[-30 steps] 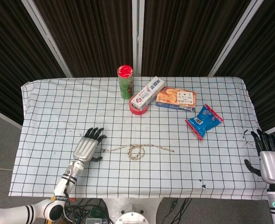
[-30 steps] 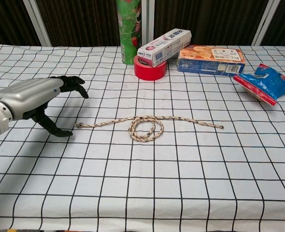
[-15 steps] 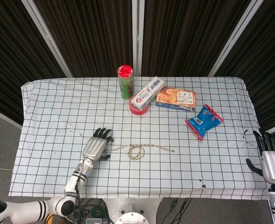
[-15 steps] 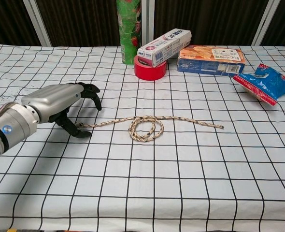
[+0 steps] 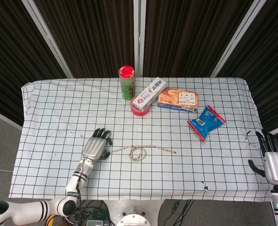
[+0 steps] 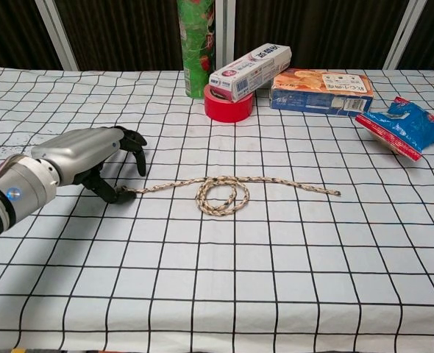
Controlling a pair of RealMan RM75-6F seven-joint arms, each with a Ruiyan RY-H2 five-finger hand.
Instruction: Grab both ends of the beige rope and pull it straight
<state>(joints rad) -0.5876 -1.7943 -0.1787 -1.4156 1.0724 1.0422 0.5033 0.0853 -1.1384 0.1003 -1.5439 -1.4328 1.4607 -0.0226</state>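
Observation:
The beige rope [image 5: 151, 147] [image 6: 276, 181] lies across the middle of the checked table, with a small loop at its centre. My left hand [image 5: 95, 146] [image 6: 76, 156] is at the rope's left end. Its fingers curve down over the cord and its thumb touches the end, which is partly hidden behind the thumb. Fingers and thumb are still apart, with no grip on the rope. The rope's right end lies free on the cloth. My right hand [image 5: 274, 164] hangs off the table's right edge with fingers spread and nothing in it; only the head view shows it.
At the back stand a green can [image 5: 126, 83] [image 6: 196, 44], a red tape roll [image 5: 140, 109] [image 6: 229, 105] with a white box [image 5: 149, 93] [image 6: 252, 70] leaning on it, and an orange box [image 5: 177, 99] [image 6: 320, 90]. A blue bag [image 5: 206, 122] [image 6: 404, 126] lies right.
My left hand moved right to the rope's left end, then curled its fingers down and brought the thumb against the end. The rope and my right hand have hardly moved.

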